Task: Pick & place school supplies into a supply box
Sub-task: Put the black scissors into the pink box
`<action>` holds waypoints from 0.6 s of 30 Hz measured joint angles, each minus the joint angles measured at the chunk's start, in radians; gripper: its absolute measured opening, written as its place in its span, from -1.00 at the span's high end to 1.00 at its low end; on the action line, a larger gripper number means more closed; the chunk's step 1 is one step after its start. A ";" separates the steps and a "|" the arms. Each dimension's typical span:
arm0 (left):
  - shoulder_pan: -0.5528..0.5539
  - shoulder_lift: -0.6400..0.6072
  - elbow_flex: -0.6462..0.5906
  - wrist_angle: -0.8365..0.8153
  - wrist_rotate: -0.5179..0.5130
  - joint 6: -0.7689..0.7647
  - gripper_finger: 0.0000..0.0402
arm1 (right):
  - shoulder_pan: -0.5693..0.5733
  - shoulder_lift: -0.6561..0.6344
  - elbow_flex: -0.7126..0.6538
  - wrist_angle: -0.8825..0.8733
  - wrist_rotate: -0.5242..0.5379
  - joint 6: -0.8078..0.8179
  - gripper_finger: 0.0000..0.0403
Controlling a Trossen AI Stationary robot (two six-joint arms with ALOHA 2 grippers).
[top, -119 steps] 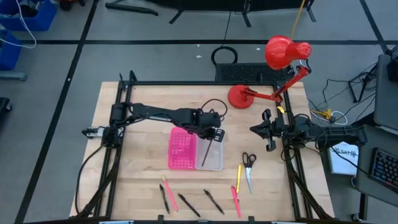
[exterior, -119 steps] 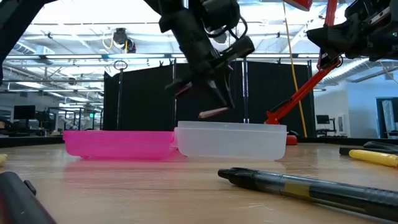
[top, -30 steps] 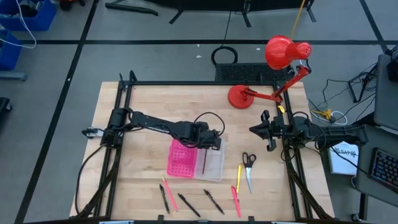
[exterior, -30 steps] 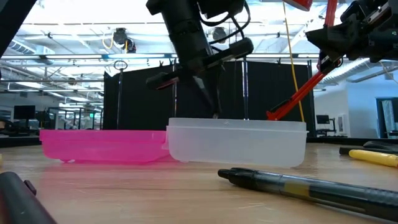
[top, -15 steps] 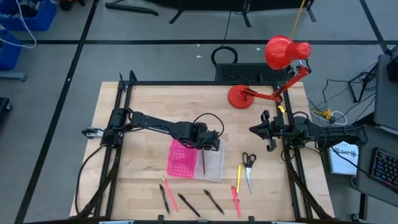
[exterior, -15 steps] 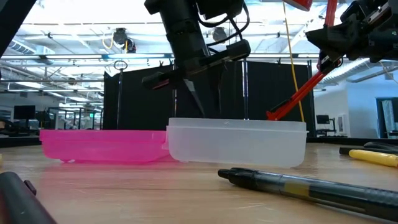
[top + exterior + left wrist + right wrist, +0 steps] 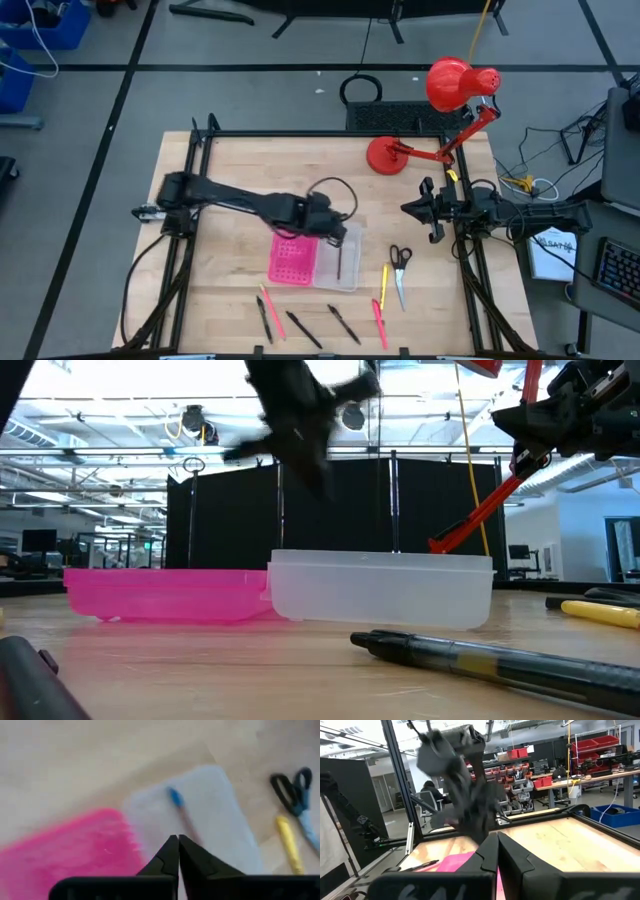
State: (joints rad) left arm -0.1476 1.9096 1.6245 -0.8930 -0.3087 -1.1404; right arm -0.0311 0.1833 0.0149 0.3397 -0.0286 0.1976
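The supply box lies open at mid-table, with its pink lid half (image 7: 292, 260) on the left and its clear half (image 7: 345, 262) on the right. One blue-tipped pencil (image 7: 181, 814) lies inside the clear half. My left gripper (image 7: 177, 851) hangs shut above the box, touching nothing; it is a blur in the low view (image 7: 300, 430). Scissors (image 7: 400, 266), a yellow pen (image 7: 384, 285) and a pink pen (image 7: 380, 322) lie on the table to the box's right. Several pens (image 7: 300, 325) lie near the front edge. My right gripper (image 7: 497, 851) waits shut at the table's right edge (image 7: 428, 212).
A red desk lamp (image 7: 440, 110) stands at the far right of the table. A black pen (image 7: 500, 660) lies close to the low camera, in front of the box. Bare wood lies left of the box and along the far edge.
My left gripper has let go of the pencil that it held nearly level above the clear half, then risen from the box, rolled about its wrist and shut again. The pencil now lies flat inside the clear half. The box has shifted a little toward the front edge.
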 joint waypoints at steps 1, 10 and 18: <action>-0.012 -0.036 0.000 -0.037 -0.055 0.022 0.95 | 0.000 0.000 0.000 0.000 0.000 0.000 1.00; -0.151 -0.302 -0.005 -0.182 -0.365 0.188 0.98 | 0.000 0.000 0.000 0.000 0.000 0.000 1.00; -0.230 -0.492 -0.117 -0.158 -0.427 0.306 0.98 | 0.000 0.000 0.000 0.000 0.000 0.000 1.00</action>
State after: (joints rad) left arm -0.3777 1.4172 1.5079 -1.0509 -0.7357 -0.8340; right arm -0.0307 0.1833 0.0151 0.3397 -0.0284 0.1974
